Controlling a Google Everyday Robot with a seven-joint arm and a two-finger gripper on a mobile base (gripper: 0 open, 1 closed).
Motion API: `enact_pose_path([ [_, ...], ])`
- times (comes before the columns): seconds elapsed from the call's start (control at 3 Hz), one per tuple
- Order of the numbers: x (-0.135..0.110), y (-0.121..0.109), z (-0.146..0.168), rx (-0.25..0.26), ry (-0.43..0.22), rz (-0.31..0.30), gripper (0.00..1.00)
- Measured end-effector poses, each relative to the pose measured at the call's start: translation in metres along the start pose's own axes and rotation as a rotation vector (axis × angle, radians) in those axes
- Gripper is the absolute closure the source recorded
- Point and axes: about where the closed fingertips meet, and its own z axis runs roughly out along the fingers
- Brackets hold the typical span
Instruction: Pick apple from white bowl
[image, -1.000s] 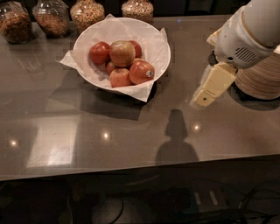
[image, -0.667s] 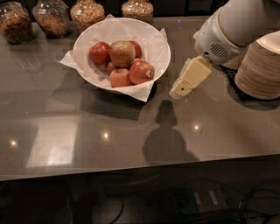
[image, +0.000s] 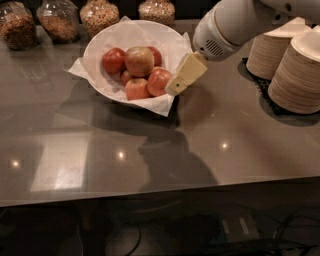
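The white bowl (image: 100, 50), lined with white paper, sits at the back left of the grey counter and holds several apples. The apple (image: 139, 60), the largest, dull red with a yellow-green blush, lies on top in the middle. An all-red apple (image: 113, 60) is left of it and another red apple (image: 158, 81) is at the right front. My gripper (image: 177, 86) hangs at the bowl's right rim, beside the right-front apple, below and right of the big apple. Only one cream finger (image: 186, 74) shows.
Several glass jars (image: 58, 19) of dry food stand along the back edge behind the bowl. Two stacks of tan paper bowls (image: 298, 70) stand on a black mat at the right. The white arm (image: 235, 22) reaches in from the upper right.
The gripper has moved left from near the paper bowl stacks across the counter to the white bowl's right rim. The apples have not moved.
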Motion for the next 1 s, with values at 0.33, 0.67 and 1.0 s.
enact_pose_path([
  [0.33, -0.021, -0.007, 0.017, 0.009, -0.029, -0.009, 0.00],
  [0.67, -0.037, -0.012, 0.036, -0.011, -0.050, -0.016, 0.00],
  [1.0, -0.050, -0.015, 0.059, -0.058, -0.075, -0.005, 0.00],
])
